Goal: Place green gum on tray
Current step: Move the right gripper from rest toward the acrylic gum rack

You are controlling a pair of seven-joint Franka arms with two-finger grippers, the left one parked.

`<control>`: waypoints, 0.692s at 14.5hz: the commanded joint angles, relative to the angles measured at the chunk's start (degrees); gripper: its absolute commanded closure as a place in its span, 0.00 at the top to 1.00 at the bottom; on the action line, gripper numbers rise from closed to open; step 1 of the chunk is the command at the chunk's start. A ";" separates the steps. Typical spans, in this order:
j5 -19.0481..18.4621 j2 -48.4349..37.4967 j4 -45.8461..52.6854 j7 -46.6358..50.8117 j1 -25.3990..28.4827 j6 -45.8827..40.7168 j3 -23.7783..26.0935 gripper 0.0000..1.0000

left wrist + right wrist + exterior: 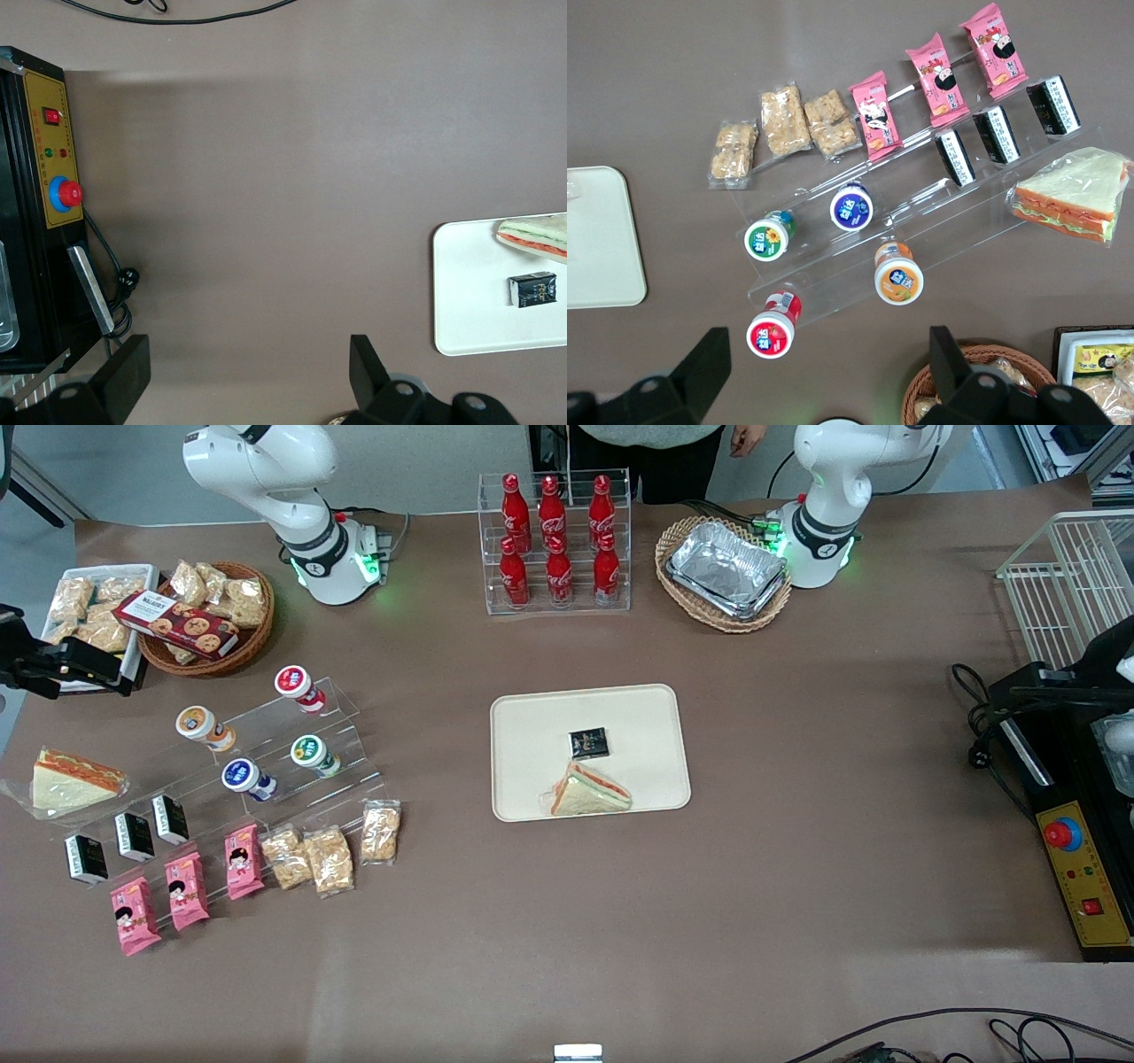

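The green gum [312, 754] is a small canister with a green-and-white lid, lying on a clear stepped rack [345, 731]; it also shows in the right wrist view [768, 240]. The beige tray [532, 717] lies mid-table and holds a wrapped sandwich [591, 790] and a small black packet [589, 741]; its edge shows in the right wrist view [594, 239]. My right gripper [824, 376] is open and empty, high above the table near the rack's red-lidded canister [772, 335]. In the front view it [62, 662] hangs at the working arm's end of the table.
On the rack with the green gum are blue-lidded [244, 776], orange-lidded [199, 724] and red-lidded [295, 684] canisters. Black packets [135, 835], pink snack packs [186, 890] and cracker bags [328, 859] lie nearer the camera. A wicker basket of snacks [213, 615] and a cola rack [556, 545] stand farther away.
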 commanded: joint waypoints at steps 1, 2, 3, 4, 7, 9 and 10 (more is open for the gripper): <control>0.82 0.03 0.08 -0.46 0.28 -1.18 0.43 1.00; 0.82 -0.32 -0.62 -0.02 0.37 -1.09 1.13 1.00; 0.91 -0.85 -1.23 0.16 0.37 -1.18 2.53 1.00; 0.91 -1.81 -2.28 0.68 0.46 -1.09 4.02 1.00; 1.00 -4.97 -5.62 8.84 0.46 -0.74 8.86 1.00; 1.09 -7.87 -8.61 12.45 0.46 -0.21 12.37 1.00; 1.09 -9.45 -10.45 13.42 0.46 0.31 13.52 1.00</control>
